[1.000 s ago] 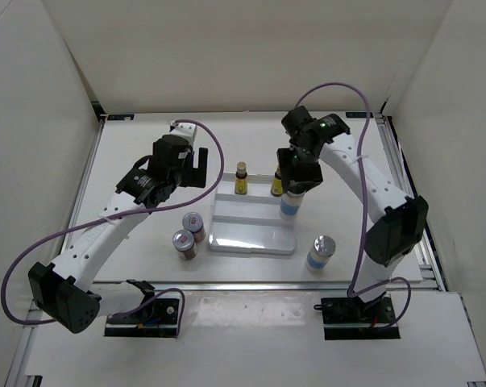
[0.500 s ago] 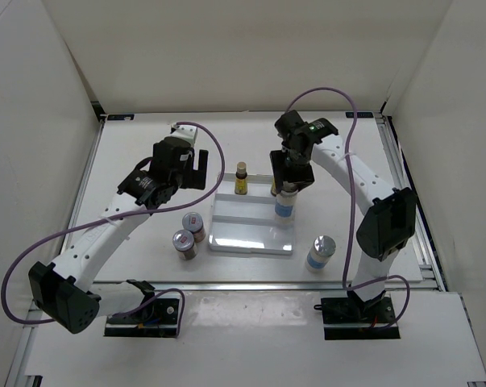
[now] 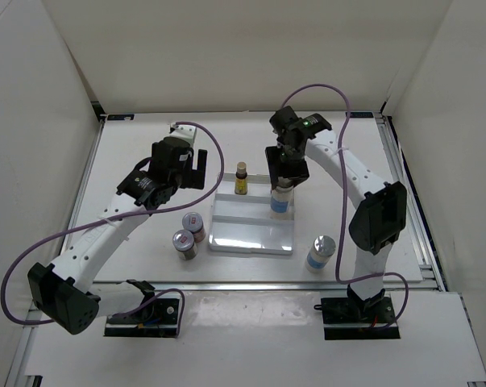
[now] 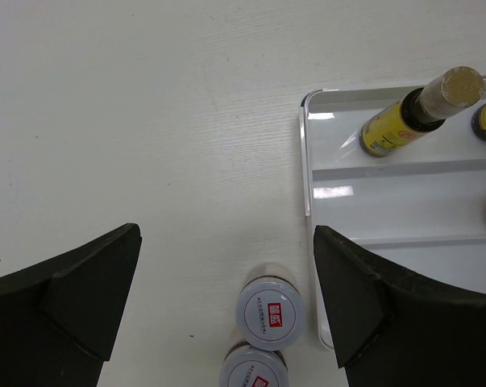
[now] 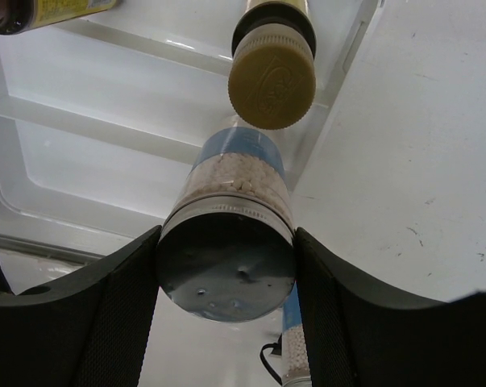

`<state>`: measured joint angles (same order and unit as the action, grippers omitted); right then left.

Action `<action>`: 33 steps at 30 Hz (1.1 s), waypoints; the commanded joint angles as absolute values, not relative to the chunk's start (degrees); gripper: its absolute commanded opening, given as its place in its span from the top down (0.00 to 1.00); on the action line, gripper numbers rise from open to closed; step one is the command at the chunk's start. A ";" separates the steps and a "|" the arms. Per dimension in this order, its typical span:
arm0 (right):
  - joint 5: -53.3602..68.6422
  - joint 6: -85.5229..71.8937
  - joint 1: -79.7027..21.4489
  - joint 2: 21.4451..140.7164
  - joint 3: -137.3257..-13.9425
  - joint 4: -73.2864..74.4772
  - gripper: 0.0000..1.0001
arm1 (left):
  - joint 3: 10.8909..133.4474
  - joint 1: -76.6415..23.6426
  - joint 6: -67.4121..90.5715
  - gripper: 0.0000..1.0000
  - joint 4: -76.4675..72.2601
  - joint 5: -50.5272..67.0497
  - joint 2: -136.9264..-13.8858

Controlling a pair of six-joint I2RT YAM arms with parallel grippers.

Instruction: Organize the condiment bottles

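My right gripper (image 3: 282,182) is shut on the silver cap of a clear-blue bottle (image 3: 280,201), holding it upright over the right end of the white ridged tray (image 3: 251,235). In the right wrist view the cap (image 5: 226,266) sits between the fingers, with a yellow bottle's tan cap (image 5: 272,76) just beyond. Another yellow bottle (image 3: 241,178) stands at the tray's back. The second clear-blue bottle (image 3: 319,252) stands on the table right of the tray. Two silver-lidded jars (image 3: 193,223) (image 3: 184,243) stand left of it. My left gripper (image 3: 196,168) is open and empty above the table, with the jars (image 4: 269,310) below it.
The tray has stepped rows and its left rim (image 4: 305,161) lies by my left gripper's right finger. White walls enclose the table on three sides. The right arm's cable arches over the back right.
My right gripper has carried the clear-blue bottle leftward, from the tray's right edge to over the tray. The left arm has not moved.
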<state>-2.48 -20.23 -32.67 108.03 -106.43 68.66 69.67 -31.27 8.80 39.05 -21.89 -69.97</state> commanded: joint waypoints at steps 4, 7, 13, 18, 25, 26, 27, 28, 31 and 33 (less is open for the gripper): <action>-2.64 -19.25 -32.96 108.72 -108.63 69.26 1.00 | 69.61 -31.46 7.82 0.01 39.29 -23.38 -68.03; -3.95 -18.73 -32.96 109.34 -105.66 67.68 1.00 | 69.61 -31.46 7.82 0.01 39.29 -23.38 -68.03; -7.03 -18.72 -32.96 107.58 -102.66 64.78 1.00 | 69.61 -31.46 7.82 0.01 39.29 -23.38 -68.55; -8.44 -19.24 -32.96 106.35 -103.27 64.07 1.00 | 69.61 -31.46 7.82 0.01 39.29 -23.38 -68.55; -8.18 -19.77 -32.96 106.35 -101.44 64.07 1.00 | 69.61 -31.46 7.82 0.01 39.29 -23.38 -69.08; -7.65 -19.78 -33.48 106.35 -101.43 64.07 1.00 | 70.13 -31.46 7.82 0.01 39.29 -23.38 -69.08; -7.65 -19.78 -33.49 106.35 -100.64 64.07 0.98 | 70.14 -31.46 7.82 0.01 39.29 -23.38 -69.08; -7.65 -19.78 -33.49 106.35 -100.63 64.07 0.82 | 70.14 -31.46 7.82 0.01 39.29 -23.38 -69.08; -7.65 -19.78 -34.01 105.73 -101.24 66.17 0.38 | 70.14 -31.46 7.82 0.01 39.29 -23.38 -69.61; -7.65 -19.78 -34.01 104.51 -102.91 68.19 0.20 | 70.14 -31.46 7.82 0.01 39.29 -23.38 -69.61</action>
<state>-7.38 -19.55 -33.54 107.87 -101.43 64.82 69.67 -31.27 8.10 39.03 -22.13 -70.02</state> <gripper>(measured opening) 0.760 0.984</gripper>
